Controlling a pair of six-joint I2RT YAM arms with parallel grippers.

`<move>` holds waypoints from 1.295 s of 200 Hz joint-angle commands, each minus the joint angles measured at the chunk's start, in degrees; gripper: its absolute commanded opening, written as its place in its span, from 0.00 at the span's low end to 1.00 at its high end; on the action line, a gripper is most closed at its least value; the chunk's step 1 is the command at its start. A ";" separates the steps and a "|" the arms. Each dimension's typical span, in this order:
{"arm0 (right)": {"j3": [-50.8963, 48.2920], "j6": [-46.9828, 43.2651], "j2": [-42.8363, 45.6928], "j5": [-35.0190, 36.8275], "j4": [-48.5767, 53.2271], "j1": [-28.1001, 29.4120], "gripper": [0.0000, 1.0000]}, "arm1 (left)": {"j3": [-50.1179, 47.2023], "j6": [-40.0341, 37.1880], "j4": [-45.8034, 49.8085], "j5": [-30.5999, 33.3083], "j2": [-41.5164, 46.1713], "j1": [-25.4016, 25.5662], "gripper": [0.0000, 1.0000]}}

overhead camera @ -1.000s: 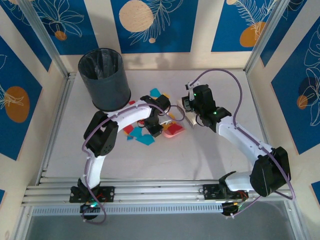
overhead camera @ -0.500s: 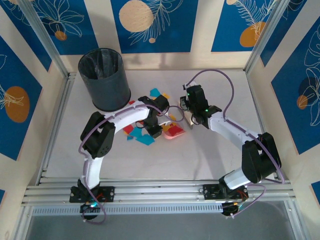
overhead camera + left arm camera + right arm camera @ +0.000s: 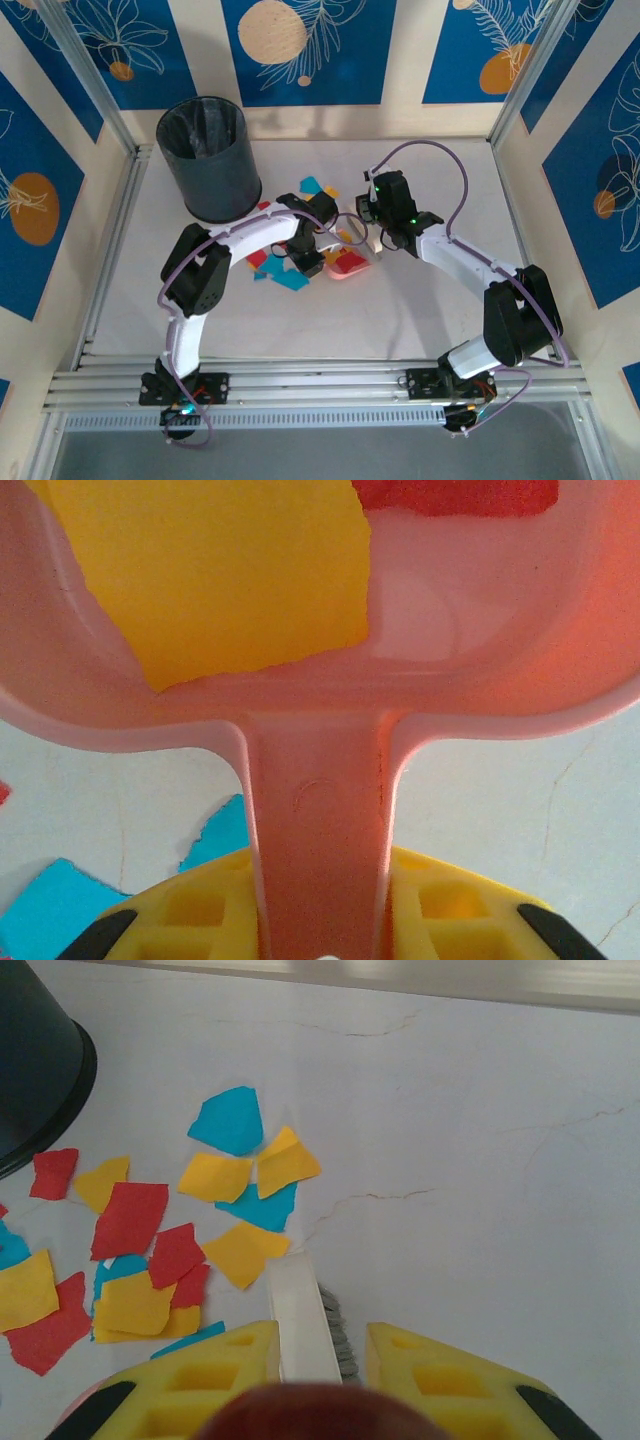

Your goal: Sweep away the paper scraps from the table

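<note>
The black bin [image 3: 210, 160] stands upright at the upper left of the top view, on the table [image 3: 420, 320]. It has a crinkled dark liner; whether anything lies in it cannot be told.

The other container is the pink dustpan [image 3: 480, 610], which spans the upper half of the left wrist view. A large yellow scrap [image 3: 220, 570] lies in its upper left. A red scrap [image 3: 455, 492] sits at its top edge, cut off by the frame.

The left gripper [image 3: 320, 920] is clamped on the dustpan's handle, which runs down the centre of that view between the yellow fingers. A cyan scrap [image 3: 60, 900] lies on the table at the lower left, beside the gripper.

The paper scraps [image 3: 130, 1220] that are not in the dustpan lie on the table in the left half of the right wrist view. They are red, yellow and cyan, and several overlap. The nearest red ones lie close to the foot of the bin at the upper left.

The right gripper [image 3: 305, 1360] at the bottom centre is closed on the white handle of a brush [image 3: 300, 1320]. Its grey bristles show on the right side of the handle. The end of the brush is just beside a yellow scrap.

In the top view the two grippers are near each other at the frame's centre, with the dustpan between them.
</note>
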State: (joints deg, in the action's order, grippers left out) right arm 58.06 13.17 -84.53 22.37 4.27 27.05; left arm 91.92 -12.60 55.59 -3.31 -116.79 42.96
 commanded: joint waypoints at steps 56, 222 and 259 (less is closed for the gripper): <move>0.87 3.60 3.22 -5.31 5.49 0.55 0.00 | -0.25 -0.50 0.04 0.66 -0.40 -0.50 0.00; -2.54 5.24 11.39 12.18 4.28 -0.84 0.00 | -8.34 1.51 -8.49 0.98 7.64 -0.76 0.00; -3.76 6.52 13.13 12.73 5.57 -2.48 0.00 | -11.03 3.98 -13.02 -2.46 13.31 -2.20 0.00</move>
State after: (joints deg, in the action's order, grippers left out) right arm 55.18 18.20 -73.95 32.38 9.98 25.65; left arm 81.76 -10.79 46.15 -2.94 -108.29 42.46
